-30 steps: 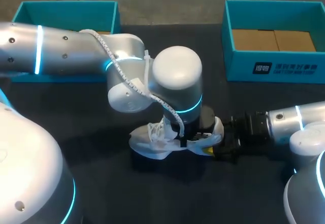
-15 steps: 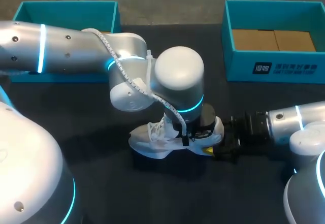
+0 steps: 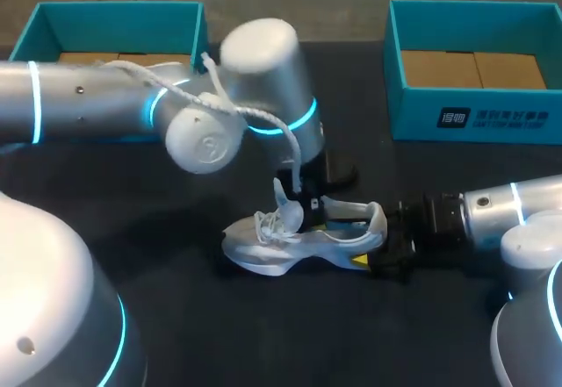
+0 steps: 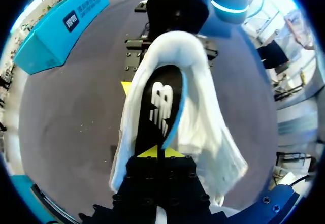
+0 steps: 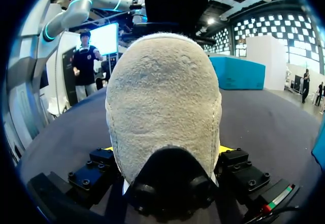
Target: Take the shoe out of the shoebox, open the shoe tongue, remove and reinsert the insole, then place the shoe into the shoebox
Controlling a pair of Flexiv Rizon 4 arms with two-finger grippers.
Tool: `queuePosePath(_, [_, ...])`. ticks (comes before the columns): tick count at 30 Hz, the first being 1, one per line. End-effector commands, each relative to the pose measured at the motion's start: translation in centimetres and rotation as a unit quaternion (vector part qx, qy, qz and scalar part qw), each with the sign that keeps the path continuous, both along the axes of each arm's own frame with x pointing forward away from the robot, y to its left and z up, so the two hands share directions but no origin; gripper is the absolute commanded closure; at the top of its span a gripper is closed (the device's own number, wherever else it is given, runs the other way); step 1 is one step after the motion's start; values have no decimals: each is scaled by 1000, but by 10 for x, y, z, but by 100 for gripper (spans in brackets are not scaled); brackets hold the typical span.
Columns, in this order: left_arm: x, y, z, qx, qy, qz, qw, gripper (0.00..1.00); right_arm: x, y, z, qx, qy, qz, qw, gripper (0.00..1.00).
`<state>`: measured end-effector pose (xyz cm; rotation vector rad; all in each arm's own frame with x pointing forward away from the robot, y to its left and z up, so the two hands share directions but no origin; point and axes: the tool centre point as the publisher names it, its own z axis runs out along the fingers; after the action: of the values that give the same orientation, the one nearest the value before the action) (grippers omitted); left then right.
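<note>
The shoe [image 5: 162,102] is of white cloth. Its heel looks rough and fuzzy, somewhat like suede, with a stitched seam along the edge. The insole [image 4: 161,107] is black, smooth and rather matt, with a thin blue rim. The table [image 3: 176,317] has a dark matt cover with a fine grain. The left box [image 3: 114,14] and the right box [image 3: 413,115] are of matt teal cardboard, with plain brown cardboard inside. The left arm [image 3: 88,111] and the right arm [image 3: 518,207] have smooth, glossy silver-white shells. The left gripper [image 4: 157,152] and the right gripper [image 5: 165,148] have matt black bodies with small screw heads.
</note>
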<state>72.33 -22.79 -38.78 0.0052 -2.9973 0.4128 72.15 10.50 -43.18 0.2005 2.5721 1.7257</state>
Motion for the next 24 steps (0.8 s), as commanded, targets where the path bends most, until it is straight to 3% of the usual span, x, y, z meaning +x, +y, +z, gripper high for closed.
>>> queuePosePath(1, [-2,12,8,-40,21,-7,999,100,-3,3,-1,-3,0,0,1000,100])
queuePosePath(24, [-18,12,40,-111,70,-54,990,100,-3,3,-1,-3,0,0,1000,100])
